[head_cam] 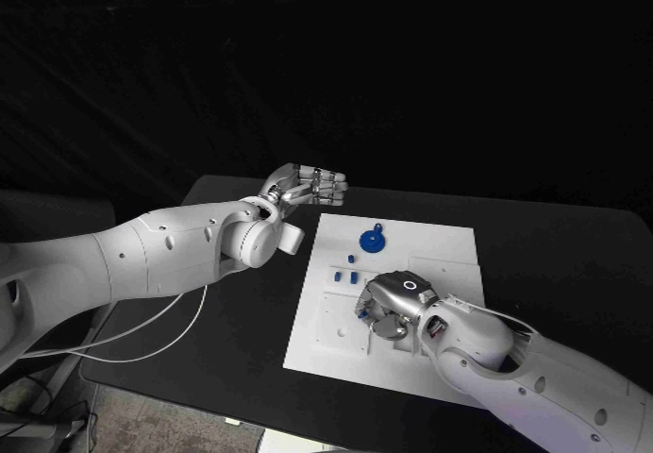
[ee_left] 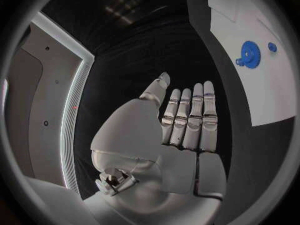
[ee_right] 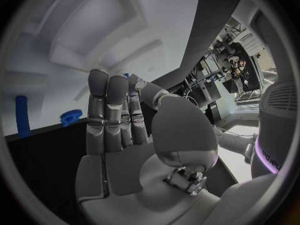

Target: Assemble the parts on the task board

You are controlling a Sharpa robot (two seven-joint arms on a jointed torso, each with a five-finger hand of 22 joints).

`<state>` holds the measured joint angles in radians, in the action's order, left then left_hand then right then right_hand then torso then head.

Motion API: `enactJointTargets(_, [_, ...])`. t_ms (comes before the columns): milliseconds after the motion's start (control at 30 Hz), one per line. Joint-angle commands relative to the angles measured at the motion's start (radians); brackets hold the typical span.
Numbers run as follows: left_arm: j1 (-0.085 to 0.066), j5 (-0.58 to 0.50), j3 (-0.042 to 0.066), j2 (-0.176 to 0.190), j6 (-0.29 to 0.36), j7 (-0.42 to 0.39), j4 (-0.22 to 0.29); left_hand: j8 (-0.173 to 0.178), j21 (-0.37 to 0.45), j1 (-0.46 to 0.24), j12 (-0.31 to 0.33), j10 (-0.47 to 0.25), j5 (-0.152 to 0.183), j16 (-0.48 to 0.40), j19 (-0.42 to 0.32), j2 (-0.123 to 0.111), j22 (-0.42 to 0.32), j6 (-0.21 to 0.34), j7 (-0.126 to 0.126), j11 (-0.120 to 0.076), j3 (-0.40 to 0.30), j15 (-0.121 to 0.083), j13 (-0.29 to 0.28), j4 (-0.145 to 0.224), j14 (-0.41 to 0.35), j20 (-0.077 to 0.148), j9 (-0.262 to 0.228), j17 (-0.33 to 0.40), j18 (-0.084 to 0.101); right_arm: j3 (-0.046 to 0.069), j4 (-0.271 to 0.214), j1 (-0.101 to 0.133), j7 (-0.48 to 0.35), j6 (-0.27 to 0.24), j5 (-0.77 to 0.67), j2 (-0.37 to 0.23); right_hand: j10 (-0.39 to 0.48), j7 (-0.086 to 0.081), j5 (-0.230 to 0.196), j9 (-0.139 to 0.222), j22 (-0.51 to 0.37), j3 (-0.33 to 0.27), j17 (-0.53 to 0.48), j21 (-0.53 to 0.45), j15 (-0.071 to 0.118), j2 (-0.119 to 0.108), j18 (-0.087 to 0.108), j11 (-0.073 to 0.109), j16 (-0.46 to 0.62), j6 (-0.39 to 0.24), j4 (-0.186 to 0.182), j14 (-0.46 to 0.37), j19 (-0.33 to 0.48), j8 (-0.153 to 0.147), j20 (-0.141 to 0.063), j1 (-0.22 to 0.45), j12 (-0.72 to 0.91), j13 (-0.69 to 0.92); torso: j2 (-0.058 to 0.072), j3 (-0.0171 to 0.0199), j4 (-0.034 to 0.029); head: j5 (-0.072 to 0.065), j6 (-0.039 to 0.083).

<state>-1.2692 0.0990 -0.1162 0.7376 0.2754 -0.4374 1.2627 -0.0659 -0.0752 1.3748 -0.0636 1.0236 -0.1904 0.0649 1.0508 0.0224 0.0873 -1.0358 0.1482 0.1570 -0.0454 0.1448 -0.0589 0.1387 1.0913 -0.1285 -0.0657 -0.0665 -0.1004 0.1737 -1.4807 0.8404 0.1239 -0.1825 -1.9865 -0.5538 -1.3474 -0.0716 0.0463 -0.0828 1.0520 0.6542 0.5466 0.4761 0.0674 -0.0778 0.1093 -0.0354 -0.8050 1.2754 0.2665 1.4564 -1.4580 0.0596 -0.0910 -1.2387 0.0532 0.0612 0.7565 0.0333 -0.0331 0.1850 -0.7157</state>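
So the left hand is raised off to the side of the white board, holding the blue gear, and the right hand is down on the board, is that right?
Not quite. The left hand holds nothing: the left wrist view shows its fingers straight and bare. The blue gear lies on the task board. The right hand is down on the board.

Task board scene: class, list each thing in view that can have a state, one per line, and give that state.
task board: flat on the black table, under the right hand.
blue gear: lying on the board's far end, untouched.
small blue pegs: all but one lying loose on the board, beside the right hand.
left hand: raised off the board, fingers straight and together, holding nothing.
right hand: down on the board; closed on a small blue peg.
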Motion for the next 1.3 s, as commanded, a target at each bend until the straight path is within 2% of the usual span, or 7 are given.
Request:
enactJointTargets(33, [-0.001, -0.004, 0.001, -0.003, -0.012, -0.003, 0.002, 0.004, -0.003, -0.004, 0.001, -0.004, -0.004, -0.004, 0.008, 0.004, -0.001, 0.005, 0.0, 0.002, 0.002, 0.002, 0.001, 0.003, -0.007, -0.003, 0.001, 0.001, 0.003, -0.005, -0.001, -0.003, 0.004, 0.072, -0.016, -0.001, -0.022, -0.002, 0.008, -0.002, 0.006, -0.003, 0.002, -0.008, 0.004, 0.009, 0.022, 0.016, -0.003, 0.006, 0.001, -0.005, -0.008, 0.005, -0.001, -0.006, 0.006, 0.001, 0.0, 0.0003, -0.0004, 0.0, -0.001])
enactJointTargets(367, [-0.001, -0.004, 0.001, -0.002, -0.013, -0.002, 0.001, 0.003, -0.003, -0.005, 0.001, -0.005, -0.004, -0.004, 0.007, 0.005, -0.002, 0.006, 0.0, 0.003, 0.003, 0.002, 0.001, 0.002, -0.007, -0.003, 0.001, 0.001, 0.003, -0.008, -0.004, -0.002, 0.014, 0.078, -0.02, -0.002, -0.024, -0.002, 0.008, -0.002, 0.007, -0.004, 0.001, -0.014, 0.004, 0.009, 0.022, 0.016, -0.003, 0.007, 0.002, -0.005, -0.008, 0.005, -0.002, -0.005, 0.006, 0.001, 0.0, 0.001, 0.0006, 0.0, -0.002])
enactJointTargets(567, [-0.001, -0.004, 0.001, -0.003, -0.013, -0.001, 0.001, 0.003, -0.003, -0.004, 0.001, -0.005, -0.004, -0.004, 0.008, 0.005, -0.003, 0.006, 0.0, 0.003, 0.002, 0.002, 0.001, 0.002, -0.007, -0.003, 0.001, 0.001, 0.002, -0.009, -0.002, -0.002, 0.021, 0.066, -0.025, 0.005, -0.024, -0.002, 0.008, -0.003, 0.012, -0.003, 0.001, -0.017, 0.004, 0.01, 0.022, 0.016, -0.002, 0.007, 0.002, -0.005, -0.01, 0.005, -0.002, -0.004, 0.006, 0.001, 0.0, 0.0004, 0.0, -0.002, -0.002])
enactJointTargets(833, [-0.001, -0.004, 0.001, -0.003, -0.016, 0.0, 0.001, 0.003, -0.003, -0.004, 0.001, -0.005, -0.004, -0.004, 0.008, 0.005, -0.003, 0.006, 0.0, 0.003, 0.002, 0.002, 0.001, 0.002, -0.007, -0.003, 0.001, 0.001, 0.002, -0.016, 0.012, -0.002, 0.027, 0.044, -0.026, 0.02, -0.021, -0.003, 0.007, -0.002, 0.011, -0.005, 0.0, -0.036, 0.004, 0.011, 0.023, 0.016, 0.0, 0.004, -0.002, -0.005, -0.011, 0.005, -0.001, -0.002, 0.006, 0.001, 0.0, -0.0005, -0.0016, -0.003, -0.001])
enactJointTargets(1300, [-0.001, -0.004, 0.001, -0.004, -0.024, 0.006, 0.001, 0.003, -0.003, -0.004, 0.001, -0.006, -0.003, -0.004, 0.007, 0.007, -0.005, 0.007, 0.001, 0.003, 0.002, 0.003, 0.001, 0.001, -0.009, -0.004, 0.001, 0.001, 0.002, -0.02, 0.021, -0.002, 0.026, 0.009, -0.026, 0.032, -0.016, -0.004, 0.009, -0.002, 0.013, -0.001, -0.003, -0.061, 0.003, 0.008, 0.028, 0.015, 0.004, -0.002, -0.011, -0.004, -0.015, 0.005, 0.0, 0.0, 0.006, 0.001, 0.0, 0.0005, 0.0, -0.002, -0.003])
